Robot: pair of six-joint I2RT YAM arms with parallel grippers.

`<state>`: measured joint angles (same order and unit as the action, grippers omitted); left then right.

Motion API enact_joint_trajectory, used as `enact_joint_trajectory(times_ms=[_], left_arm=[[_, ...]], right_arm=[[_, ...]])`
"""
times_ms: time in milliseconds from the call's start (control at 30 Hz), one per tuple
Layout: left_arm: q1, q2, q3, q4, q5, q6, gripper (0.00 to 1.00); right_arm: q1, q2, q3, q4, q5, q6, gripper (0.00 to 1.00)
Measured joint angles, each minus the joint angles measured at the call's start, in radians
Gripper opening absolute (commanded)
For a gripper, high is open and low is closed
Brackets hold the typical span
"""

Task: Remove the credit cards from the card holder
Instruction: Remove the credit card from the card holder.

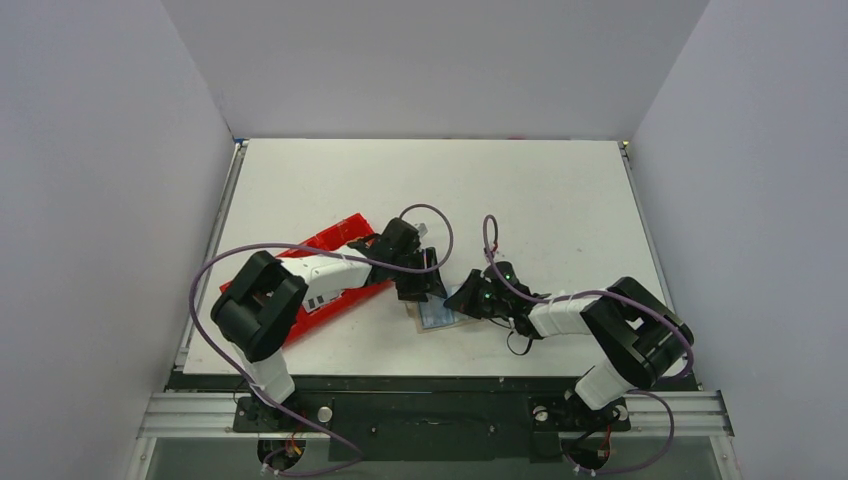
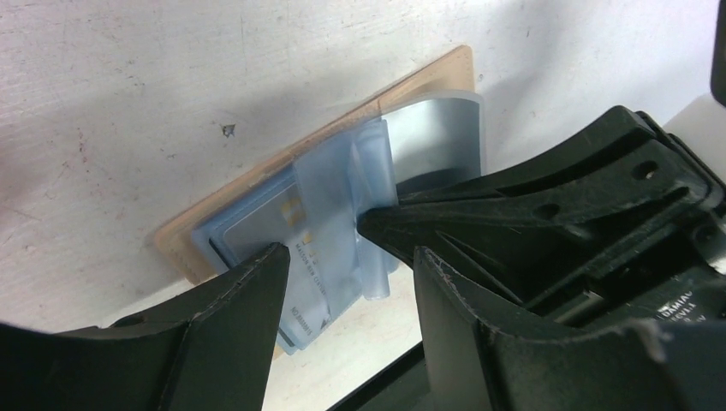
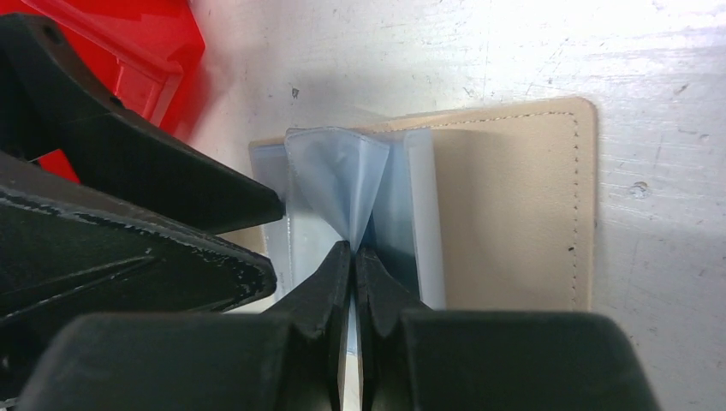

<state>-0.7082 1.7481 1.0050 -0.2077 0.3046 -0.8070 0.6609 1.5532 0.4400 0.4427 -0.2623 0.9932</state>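
Note:
The tan card holder [image 1: 437, 318] lies open on the table between both grippers, its clear blue plastic sleeves fanned up. In the left wrist view the holder [image 2: 428, 75] holds a light blue card with print [image 2: 308, 291] in a sleeve. My left gripper [image 2: 347, 257] is open, its fingers astride that card's near edge; it also shows in the top view [image 1: 425, 290]. My right gripper [image 3: 354, 250] is shut on one upright plastic sleeve [image 3: 338, 175] of the holder [image 3: 514, 205]; it also shows in the top view [image 1: 462, 298]. The light blue card shows clearly.
A long red plastic tray [image 1: 345, 232] lies left of the holder under the left arm, and shows at the top left of the right wrist view [image 3: 163, 51]. The two grippers are nearly touching. White walls enclose the table.

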Motion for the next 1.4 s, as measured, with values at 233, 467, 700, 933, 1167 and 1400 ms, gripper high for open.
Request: enact_joint_trajectory(times_ms=[233, 467, 700, 933, 1167, 1400], left_arm=[[-0.006, 0.026, 0.0, 0.045, 0.022, -0.002, 0.53], [-0.008, 0.045, 0.011, 0.066, 0.034, -0.004, 0.51], [-0.01, 0.061, 0.02, 0.077, 0.044, -0.021, 0.48], [-0.008, 0.063, 0.023, 0.076, 0.042, -0.027, 0.47], [-0.013, 0.071, 0.03, 0.082, 0.04, -0.029, 0.47], [-0.019, 0.083, 0.04, 0.093, 0.045, -0.043, 0.47]], right_arm=[[-0.008, 0.004, -0.016, 0.034, -0.014, 0.015, 0.0], [-0.014, 0.005, -0.024, 0.05, -0.024, 0.018, 0.04], [-0.025, -0.032, -0.026, 0.011, -0.014, 0.017, 0.35], [-0.031, -0.14, -0.025, -0.134, 0.042, -0.028, 0.44], [0.021, -0.201, -0.008, -0.24, 0.062, -0.071, 0.46], [0.062, -0.272, -0.005, -0.312, 0.124, -0.093, 0.5]])
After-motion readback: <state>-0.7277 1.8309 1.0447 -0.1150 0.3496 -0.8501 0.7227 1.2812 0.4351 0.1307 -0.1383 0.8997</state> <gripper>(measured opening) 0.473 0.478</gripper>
